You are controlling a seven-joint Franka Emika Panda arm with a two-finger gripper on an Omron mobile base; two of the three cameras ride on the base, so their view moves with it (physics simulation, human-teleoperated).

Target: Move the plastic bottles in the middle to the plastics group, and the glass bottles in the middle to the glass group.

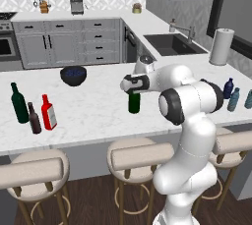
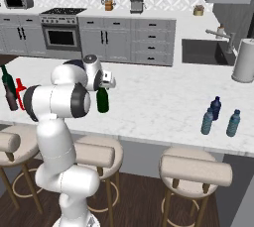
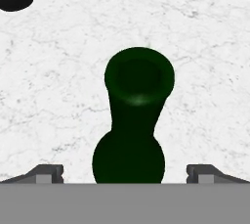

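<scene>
The tool [image 3: 125,174] is poised directly above the green wine bottle [image 1: 134,102], its jaws spread wide to either side of the neck and gripping nothing; this is judged to be the line-up for a top-down grasp. In the hand view the bottle's round mouth is seen from above, flaring slightly over a slim neck that widens into a rounded shoulder, all in dark glossy green. The bottle stands upright and alone in the middle of the bench [image 1: 93,106], a white marbled slab with faint grey veins. Well apart at the left end of the bench, the glass group is gathered: a tall dark teal-green bottle [image 1: 19,103], a shorter slim brown bottle [image 1: 34,119] and a flat-sided red bottle [image 1: 48,113] with a white label just beside it. At the right end, three short bottles are clustered as the plastics: a dark navy bottle [image 2: 215,107] and two pale blue bottles [image 2: 207,121] [image 2: 232,123]. The green bottle is thus judged the last thing left to be sorted, towards the left end. A dark round bowl [image 1: 73,75] sits further back on the bench.
</scene>
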